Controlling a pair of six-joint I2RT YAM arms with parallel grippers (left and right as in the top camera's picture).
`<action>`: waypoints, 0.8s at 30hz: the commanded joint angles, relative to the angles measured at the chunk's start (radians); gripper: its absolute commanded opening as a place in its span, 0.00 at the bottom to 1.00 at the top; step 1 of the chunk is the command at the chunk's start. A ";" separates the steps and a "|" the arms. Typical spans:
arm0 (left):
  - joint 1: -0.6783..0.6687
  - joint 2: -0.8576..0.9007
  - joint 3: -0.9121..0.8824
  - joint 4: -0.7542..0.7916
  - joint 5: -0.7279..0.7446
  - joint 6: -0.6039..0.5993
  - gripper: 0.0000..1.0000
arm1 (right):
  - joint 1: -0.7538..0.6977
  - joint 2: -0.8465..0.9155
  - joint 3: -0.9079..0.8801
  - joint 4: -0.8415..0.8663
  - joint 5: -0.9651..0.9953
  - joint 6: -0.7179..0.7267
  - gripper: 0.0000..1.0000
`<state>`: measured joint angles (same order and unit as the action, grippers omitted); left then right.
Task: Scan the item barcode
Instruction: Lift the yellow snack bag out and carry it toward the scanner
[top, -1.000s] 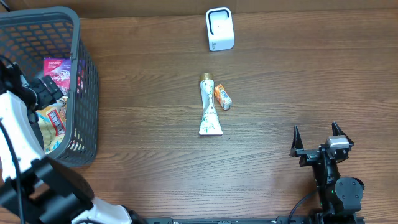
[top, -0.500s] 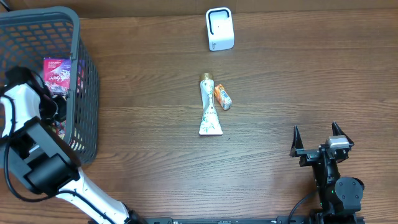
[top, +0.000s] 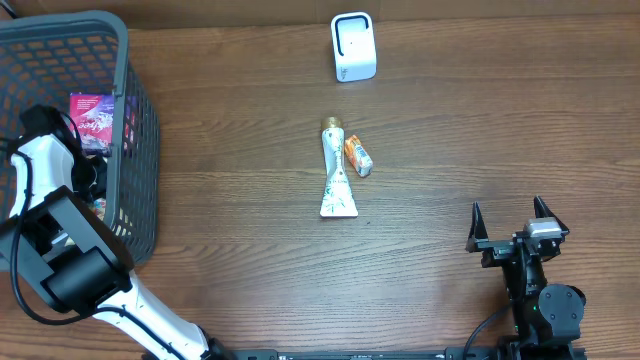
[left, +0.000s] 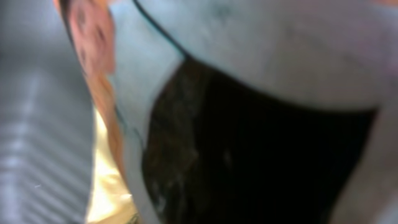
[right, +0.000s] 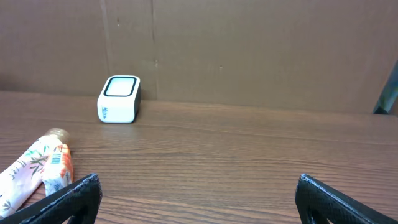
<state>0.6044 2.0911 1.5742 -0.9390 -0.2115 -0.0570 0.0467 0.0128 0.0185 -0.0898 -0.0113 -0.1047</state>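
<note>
- Several flat packets in the grey basket (top: 140, 150) at the left end of the surface (top: 230, 270): a magenta packet (top: 92, 112) toward the far side, and an orange-and-yellow packet (left: 106, 174) lower down, mostly hidden. Probably the item to scan among these.
- Down inside the basket, the left end effector (top: 88, 180), pressed so close to the orange-and-yellow packet that its wrist view blurs. Cannot tell whether open or clamped on anything.
- Judging by looks: light, thin, crinkly film, slippery and quick to fold or sag. Best pinched near an edge or seam, with the barcode face left uncovered and kept flat.
- Two more items out on the middle of the surface: a white tube (top: 337, 172) with a gold cap, lying flat, and a small orange box (top: 358, 155) touching it near the cap end.
- At the far edge, upright, a white scanner (top: 352, 47), well apart from the basket.
- Near the front right corner, the right end effector (top: 507, 208), jaws wide apart, holding nothing.
</note>
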 joint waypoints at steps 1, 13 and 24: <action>0.003 0.080 -0.078 -0.026 -0.002 -0.016 0.04 | 0.005 -0.010 -0.011 0.007 0.003 -0.001 1.00; 0.003 0.032 0.272 -0.351 0.028 -0.131 0.04 | 0.005 -0.010 -0.011 0.007 0.003 -0.001 1.00; 0.003 -0.242 0.599 -0.418 0.320 -0.123 0.04 | 0.005 -0.010 -0.011 0.007 0.003 -0.001 1.00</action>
<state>0.6037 1.9995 2.1014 -1.3655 -0.0196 -0.1604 0.0467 0.0128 0.0185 -0.0902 -0.0113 -0.1047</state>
